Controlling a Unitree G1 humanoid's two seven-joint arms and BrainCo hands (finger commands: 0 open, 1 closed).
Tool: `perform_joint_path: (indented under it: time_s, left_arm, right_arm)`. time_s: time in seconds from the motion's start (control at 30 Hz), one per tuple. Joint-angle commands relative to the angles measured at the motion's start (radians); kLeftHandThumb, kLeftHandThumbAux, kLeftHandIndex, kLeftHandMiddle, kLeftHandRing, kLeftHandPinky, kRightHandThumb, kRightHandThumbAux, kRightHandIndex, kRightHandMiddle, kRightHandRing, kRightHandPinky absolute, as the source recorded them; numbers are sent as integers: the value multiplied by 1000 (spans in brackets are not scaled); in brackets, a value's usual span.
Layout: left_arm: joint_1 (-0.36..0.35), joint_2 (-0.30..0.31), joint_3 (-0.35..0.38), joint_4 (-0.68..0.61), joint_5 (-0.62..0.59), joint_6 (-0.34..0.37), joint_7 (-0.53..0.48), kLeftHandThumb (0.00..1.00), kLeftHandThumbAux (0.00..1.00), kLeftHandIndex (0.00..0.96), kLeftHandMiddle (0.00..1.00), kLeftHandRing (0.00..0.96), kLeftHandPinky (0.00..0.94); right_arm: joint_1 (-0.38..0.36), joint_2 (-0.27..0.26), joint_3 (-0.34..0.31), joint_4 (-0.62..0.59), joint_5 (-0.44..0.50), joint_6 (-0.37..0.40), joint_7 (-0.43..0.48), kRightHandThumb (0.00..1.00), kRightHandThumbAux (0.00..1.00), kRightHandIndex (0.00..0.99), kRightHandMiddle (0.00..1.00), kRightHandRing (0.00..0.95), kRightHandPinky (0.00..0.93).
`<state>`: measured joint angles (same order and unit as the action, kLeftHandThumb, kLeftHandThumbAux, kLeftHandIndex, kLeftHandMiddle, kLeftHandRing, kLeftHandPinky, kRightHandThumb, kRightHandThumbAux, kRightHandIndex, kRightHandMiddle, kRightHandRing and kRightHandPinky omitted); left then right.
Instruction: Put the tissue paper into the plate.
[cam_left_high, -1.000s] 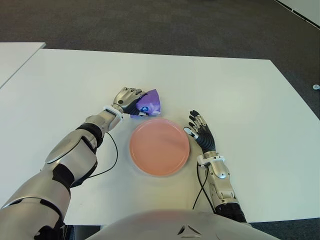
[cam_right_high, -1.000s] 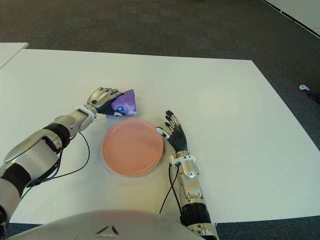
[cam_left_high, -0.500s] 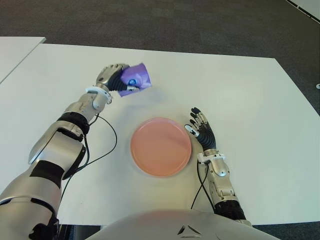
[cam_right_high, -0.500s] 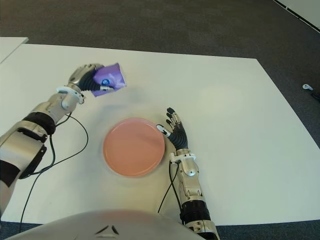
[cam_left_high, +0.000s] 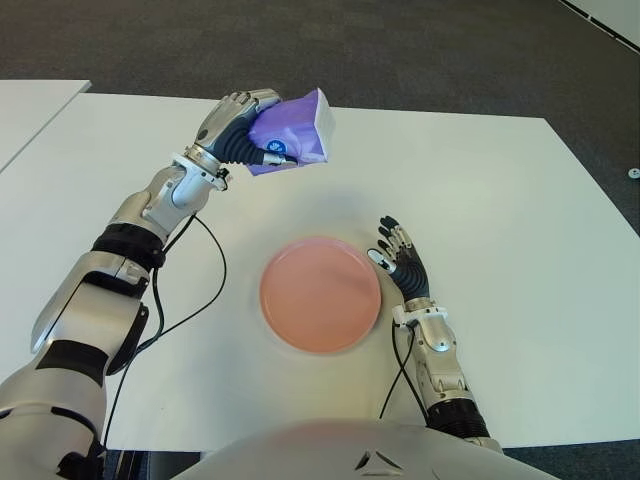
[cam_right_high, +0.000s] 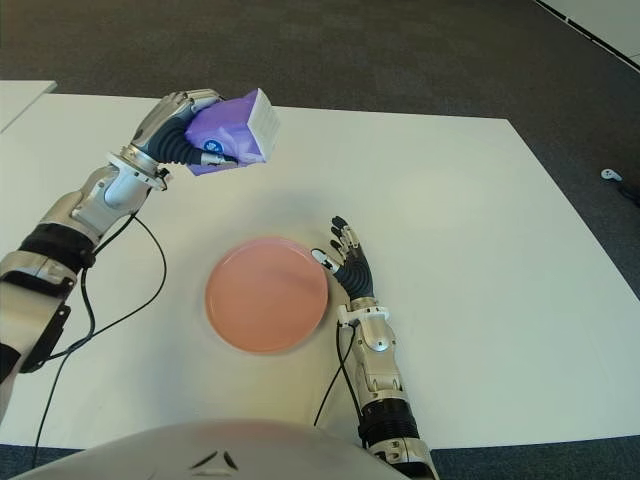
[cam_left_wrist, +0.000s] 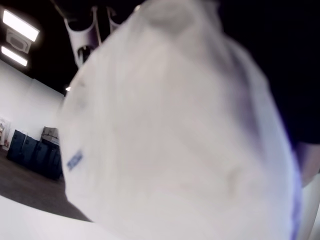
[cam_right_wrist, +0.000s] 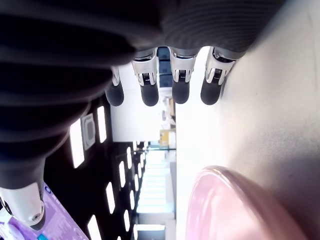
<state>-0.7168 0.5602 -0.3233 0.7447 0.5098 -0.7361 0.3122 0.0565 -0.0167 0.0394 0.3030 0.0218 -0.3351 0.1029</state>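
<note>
Your left hand (cam_left_high: 232, 130) grips the tissue pack (cam_left_high: 291, 132) and has lifted it off the bench (cam_left_high: 500, 200) — now carry it over the plate (cam_left_high: 320, 307). Right hand (cam_left_high: 403, 268) waits open beside the plate.

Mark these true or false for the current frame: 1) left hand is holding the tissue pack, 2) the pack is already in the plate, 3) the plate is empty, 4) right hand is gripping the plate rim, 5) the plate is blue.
1) True. The left hand is closed on the purple tissue pack, raised above the white table.
2) False. The pack is up in the left hand, beyond the plate and to its left, not in it.
3) True. Nothing lies in the plate.
4) False. The right hand shows just to the right of the plate with fingers spread, holding nothing.
5) False. The plate is pink.
</note>
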Motion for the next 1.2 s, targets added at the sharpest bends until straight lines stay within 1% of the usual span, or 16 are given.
perform_joint_path:
  time_s: [0.03,0.2,0.33,0.57,0.63,0.73,0.87,1.03,1.2]
  left_arm:
    - [55,12,17,-68,15,4,-40,730,696,444,826,823,827]
    - [104,14,18,-152,27,0,-77,728,697,444,826,822,825]
    - [175,8,-21,-233,63,-49,-114,728,697,444,828,821,825]
    - [228,19,-36,-308,106,-96,-156,727,697,444,834,823,815]
    - [241,20,-35,-330,109,-102,-172,727,698,444,834,822,813]
    - [284,20,-39,-402,94,-110,-218,727,698,444,833,821,814]
    - [333,12,-54,-460,60,-120,-278,727,698,444,833,821,815]
    - [340,13,-60,-465,40,-137,-338,727,698,444,833,822,815]
    - [324,9,-71,-445,76,-152,-367,727,699,444,827,816,804]
  right_arm:
    - [68,5,4,96,-8,79,-4,72,595,0,1,0,0]
    - [68,8,7,90,-6,89,-1,73,604,0,0,0,0]
    - [68,11,4,87,0,94,1,65,629,0,0,0,0]
    - [69,13,2,87,8,95,8,37,676,0,0,0,0]
    - [69,13,1,87,10,96,9,30,682,0,0,0,0]
    - [67,12,1,91,13,94,14,17,689,0,0,0,0]
    - [64,9,-1,100,13,90,15,6,690,0,0,0,0]
    - [62,8,-1,106,12,89,16,1,683,0,0,0,0]
    - [58,9,-1,111,14,90,17,0,678,0,0,0,0]
